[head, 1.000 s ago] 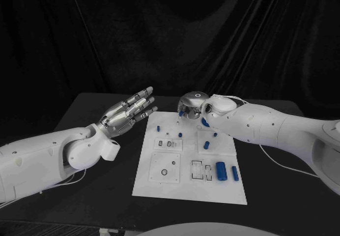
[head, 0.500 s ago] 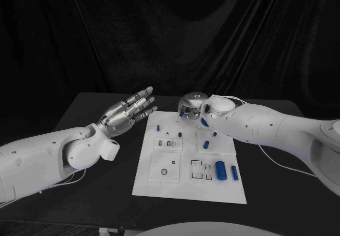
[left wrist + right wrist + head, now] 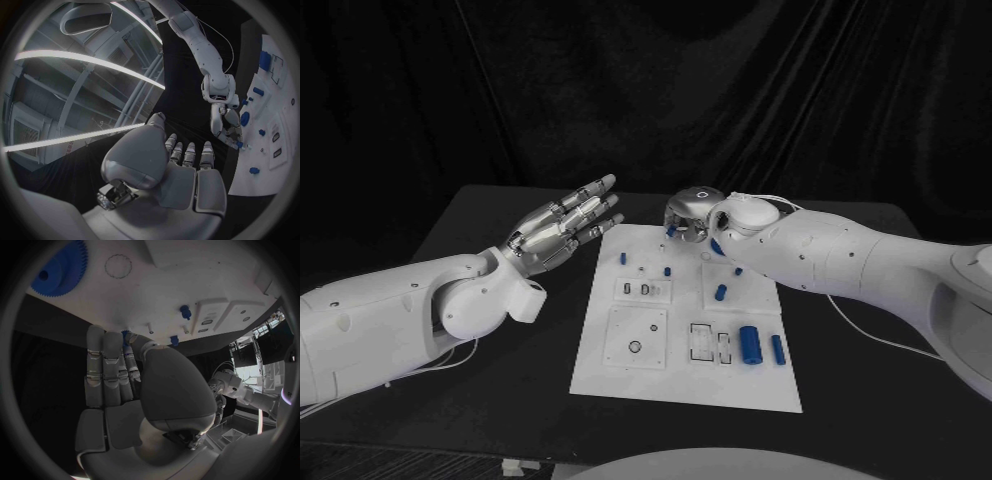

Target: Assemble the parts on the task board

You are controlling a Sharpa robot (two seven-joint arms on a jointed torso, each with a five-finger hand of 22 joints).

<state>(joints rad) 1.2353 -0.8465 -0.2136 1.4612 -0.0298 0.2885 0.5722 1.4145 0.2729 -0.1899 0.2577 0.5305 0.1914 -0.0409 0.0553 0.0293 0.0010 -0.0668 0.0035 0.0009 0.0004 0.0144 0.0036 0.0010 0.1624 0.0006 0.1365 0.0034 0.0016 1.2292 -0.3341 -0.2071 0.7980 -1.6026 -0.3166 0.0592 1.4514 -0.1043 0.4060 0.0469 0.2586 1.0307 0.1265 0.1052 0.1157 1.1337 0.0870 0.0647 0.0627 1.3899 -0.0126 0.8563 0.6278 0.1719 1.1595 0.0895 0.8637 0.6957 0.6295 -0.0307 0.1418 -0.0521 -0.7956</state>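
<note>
Task board: several blue parts left loose, assembly judged incomplete. Left hand: empty, fingers spread, 10 o'clock. Right hand: 12 o'clock edge, grasp undeterminable.

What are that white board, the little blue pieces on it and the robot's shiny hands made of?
The task board looks like matte white plastic or painted sheet: flat, even, no glare. The blue parts seem moulded or printed plastic, one gear-toothed. The left hand and right hand look like silvery metal or metal-coated plastic; which, I cannot tell.
</note>
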